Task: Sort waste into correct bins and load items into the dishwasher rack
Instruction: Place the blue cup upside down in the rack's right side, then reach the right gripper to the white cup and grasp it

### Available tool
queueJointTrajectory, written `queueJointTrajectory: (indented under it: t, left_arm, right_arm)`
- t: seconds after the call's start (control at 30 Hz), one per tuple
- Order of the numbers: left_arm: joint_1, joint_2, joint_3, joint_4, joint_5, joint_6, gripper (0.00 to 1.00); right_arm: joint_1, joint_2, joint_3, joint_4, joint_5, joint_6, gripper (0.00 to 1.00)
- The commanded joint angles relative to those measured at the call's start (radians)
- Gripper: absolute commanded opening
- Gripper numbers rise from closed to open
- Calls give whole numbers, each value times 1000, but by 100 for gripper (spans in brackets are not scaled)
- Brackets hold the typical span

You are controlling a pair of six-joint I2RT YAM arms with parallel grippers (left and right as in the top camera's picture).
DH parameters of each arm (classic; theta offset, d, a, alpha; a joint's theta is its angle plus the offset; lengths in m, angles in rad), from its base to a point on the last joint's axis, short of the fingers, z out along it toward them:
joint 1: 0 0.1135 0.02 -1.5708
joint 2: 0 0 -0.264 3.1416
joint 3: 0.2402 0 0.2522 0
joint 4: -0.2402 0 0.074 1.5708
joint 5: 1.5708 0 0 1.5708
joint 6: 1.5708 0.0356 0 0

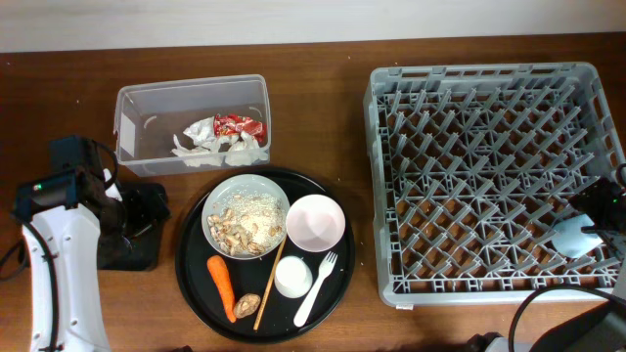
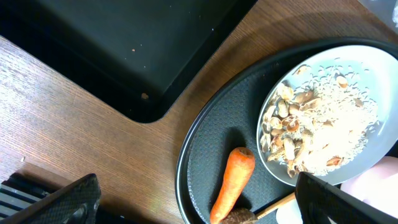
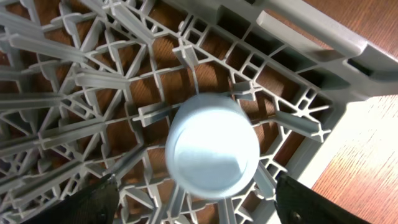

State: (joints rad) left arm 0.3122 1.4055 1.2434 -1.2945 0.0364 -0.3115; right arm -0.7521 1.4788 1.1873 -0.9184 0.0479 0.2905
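Overhead view: dishwasher rack (image 1: 479,76) is sitting at the right of the tabletop (image 1: 323,108); right gripper (image 1: 590,217) is hanging over its near right corner. Right wrist view: the jaws are standing wide, clear of an upturned white cup (image 3: 211,152) that is resting among the rack pegs between them, touching neither finger. Left gripper (image 2: 196,180) is also gaping wide, holding nothing, hovering where the shallow black tray (image 2: 124,50) is lying just beside the round black tray (image 2: 214,124). On the round tray are sitting the wide pale bowl (image 1: 246,181) of grainy food, small pinkish bowl (image 1: 315,222), second cup (image 1: 292,277), fork (image 1: 318,288), wooden stick (image 1: 269,284) and carrot (image 1: 222,286); clear tub (image 1: 132,127) is holding crumpled napkins (image 1: 220,149) and red wrapper (image 1: 240,125).
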Motion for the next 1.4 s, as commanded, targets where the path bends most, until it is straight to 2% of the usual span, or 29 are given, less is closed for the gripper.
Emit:
queueJointTrajectory:
  t: [0.0,0.07,0.13,0.27,0.37,0.57,0.67,0.87,1.0,1.07,1.23,1.37]
  left_arm:
    - [7,2,-2,-1,-7,-10,99]
    - [7,2,-2,-1,-7,-10,99]
    - [7,2,-2,-1,-7,-10,99]
    - [7,2,-2,0,-7,-10,99]
    - [7,2,-2,0,-7,-10,99]
    - [7,2,-2,0,-7,-10,99]
    - [7,2,-2,-1,-7,-10,99]
    - [7,2,-2,0,-7,-10,99]
    - [7,2,-2,0,-7,-10,99]
    - [7,2,-2,0,-7,-10,99]
    - [7,2,-2,0,-7,-10,99]
    - [7,2,-2,0,-7,-10,99]
  right_arm:
    - [-1,0,-4,-8,-77,4,85]
    - [5,-4,9,-9,-306,-101,85]
    - [94,-34,48,-40,-500,-232,85]
    - [412,-114,63,-113,-507,-340,86]
    - [765,-114,62,-134,-505,-346,87]
    - [1320,-58,62,-94,-381,-266,88]
    - [1493,15,62,-43,-289,-219,90]
    - [1674,182,62,63,-218,-195,90]
    - [1755,267,62,112,-126,-117,90]
    - [1768,295,62,123,-102,-70,84]
    - [1768,295,62,123,-87,-57,64]
    - [1765,264,110,95,-87,-20,64]
